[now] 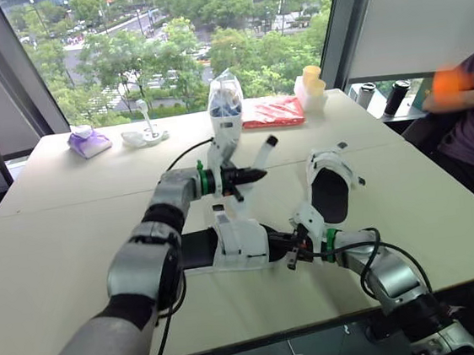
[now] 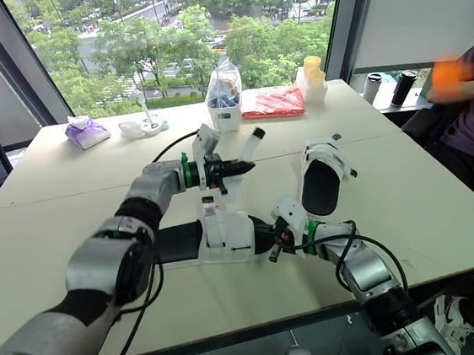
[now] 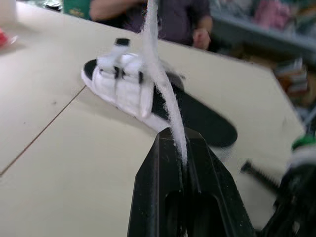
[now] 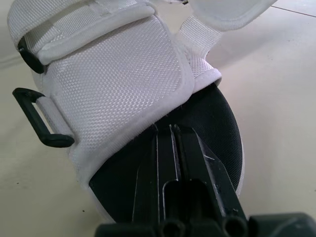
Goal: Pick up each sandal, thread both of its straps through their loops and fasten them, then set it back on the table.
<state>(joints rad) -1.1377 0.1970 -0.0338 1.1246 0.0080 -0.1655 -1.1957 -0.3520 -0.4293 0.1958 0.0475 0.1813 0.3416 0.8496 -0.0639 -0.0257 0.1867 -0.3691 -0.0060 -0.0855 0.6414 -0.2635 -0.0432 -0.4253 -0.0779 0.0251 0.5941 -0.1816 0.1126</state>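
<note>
Sandal in work: white fabric sandal with a black footbed [image 1: 240, 245], lying on the table between the two sets of jaws.
Left gripper [image 3: 181, 136]: jaws pinched tight on this sandal's white fabric strap [image 3: 160, 74], which is lifted above the footbed with its free end rising past the tips.
Right gripper [image 4: 168, 129]: jaws drawn together, tips against the footbed's edge. Whether they pinch it I cannot tell.
Black loop [image 4: 37, 118]: just beside the right jaws, nothing threaded through it.
Progress: probably early. This sandal's threading, fastening and setting down all look left to do.
Second sandal [image 1: 331, 186]: flat on the table beyond the right jaws. Fastened or not, I cannot tell.
Table: pale beige top [image 1: 57, 239], with a purple packet [image 1: 89, 143] and a red packet [image 1: 272, 112] far beyond the left jaws.
Room: wide window onto trees, and a seated person [image 1: 472, 119] well off to the right jaws' side.
</note>
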